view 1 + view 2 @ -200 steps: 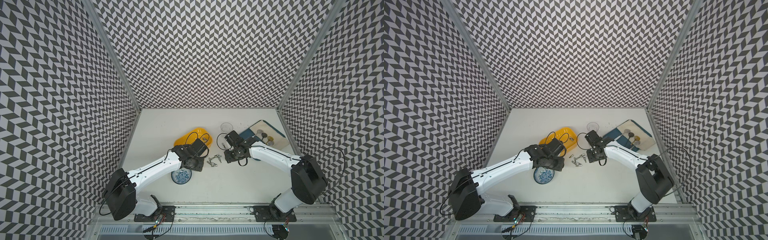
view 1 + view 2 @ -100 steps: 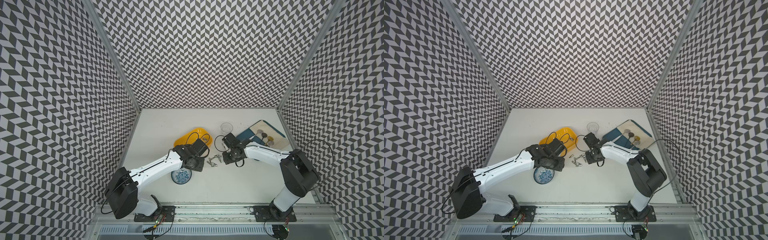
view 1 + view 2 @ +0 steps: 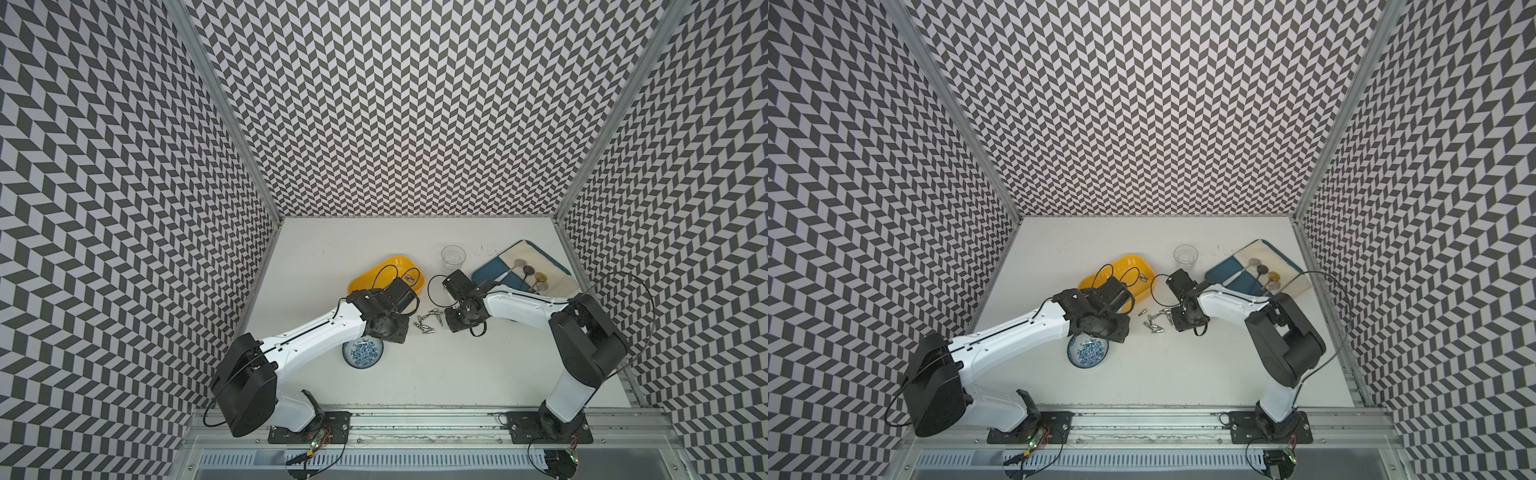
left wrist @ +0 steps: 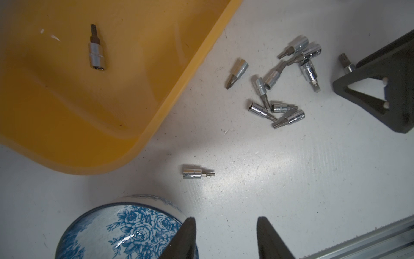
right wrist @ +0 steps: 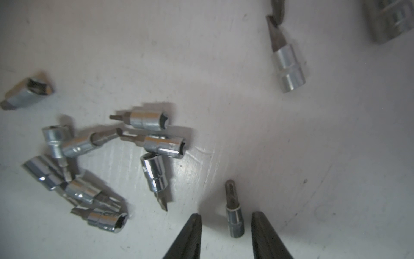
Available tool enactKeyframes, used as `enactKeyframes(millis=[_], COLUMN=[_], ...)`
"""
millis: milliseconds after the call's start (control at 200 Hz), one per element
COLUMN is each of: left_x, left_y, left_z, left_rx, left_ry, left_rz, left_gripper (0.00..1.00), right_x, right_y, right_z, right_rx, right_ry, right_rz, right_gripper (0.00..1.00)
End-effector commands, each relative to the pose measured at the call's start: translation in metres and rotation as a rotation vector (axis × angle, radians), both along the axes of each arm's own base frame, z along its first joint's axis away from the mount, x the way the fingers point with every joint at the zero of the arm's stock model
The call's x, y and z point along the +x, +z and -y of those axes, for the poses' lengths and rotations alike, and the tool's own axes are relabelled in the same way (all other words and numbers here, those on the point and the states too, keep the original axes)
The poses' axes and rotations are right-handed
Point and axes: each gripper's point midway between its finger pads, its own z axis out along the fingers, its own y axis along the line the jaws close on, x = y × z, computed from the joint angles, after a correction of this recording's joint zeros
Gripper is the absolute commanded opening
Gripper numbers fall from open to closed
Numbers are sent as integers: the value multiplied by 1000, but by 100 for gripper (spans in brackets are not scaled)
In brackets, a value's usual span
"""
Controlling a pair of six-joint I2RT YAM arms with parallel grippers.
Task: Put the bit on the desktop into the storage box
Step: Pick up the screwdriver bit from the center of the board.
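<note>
White desktop, yellow storage box on it, and the left gripper hangs near the box, jaws apart and empty. Farther from the box the right gripper holds its jaws narrow; a pile of bits lies near the box, one loose bit lies between the right jaws touching neither, another bit inside the box.

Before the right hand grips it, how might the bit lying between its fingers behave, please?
The bit looks like polished metal: probably stiff and slippery. Lying on its round side on the desktop, it may roll if nudged.
</note>
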Motion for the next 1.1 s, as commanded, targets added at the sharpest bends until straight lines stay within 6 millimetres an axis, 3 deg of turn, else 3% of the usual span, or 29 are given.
enactKeyframes(millis=[0,381,821,947,1097], left_x=[7,15,30,31,35], left_y=[6,7,7,7,4], left_z=[9,16,35,39,47], left_rx=[-19,-17,-26,-32,-41], left_ry=[-14,-9,-12,-11,-7], left_rz=[27,33,34,35,23], left_gripper=[48,48,48,48,48], right_x=[2,-3,-6,5,26], right_y=[-6,-14,-12,3,41], right_z=[-1,3,5,18,37], right_rx=[-3,-16,9,42,132], right_ry=[2,2,-5,-71,-172], right_rz=[9,-6,-13,15,80], right_gripper=[38,29,2,0,0])
